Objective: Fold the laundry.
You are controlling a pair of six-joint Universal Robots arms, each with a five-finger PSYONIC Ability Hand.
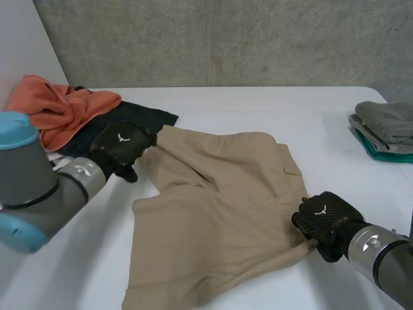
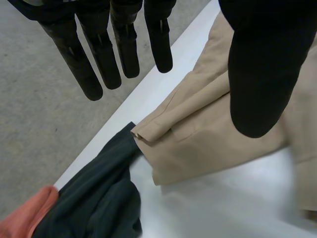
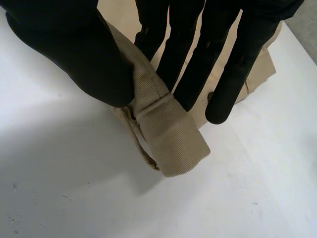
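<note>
Beige shorts [image 1: 213,213] lie spread flat in the middle of the white table [image 1: 258,106]. My left hand [image 1: 122,145] hovers over their far left corner. In the left wrist view that hand [image 2: 104,54] is open, fingers straight and thumb apart, with the shorts' corner [image 2: 208,134] lying free on the table below it. My right hand [image 1: 322,216] is at the shorts' right edge near the front. In the right wrist view its thumb [image 3: 74,49] and fingers pinch a folded band of the beige cloth [image 3: 171,139], lifted a little off the table.
A dark garment [image 1: 139,116] [image 2: 94,198] lies just beyond the shorts' far left corner, partly under an orange cloth [image 1: 58,106] [image 2: 20,220]. A folded grey and teal stack [image 1: 387,129] sits at the table's right edge. A concrete wall stands behind the table.
</note>
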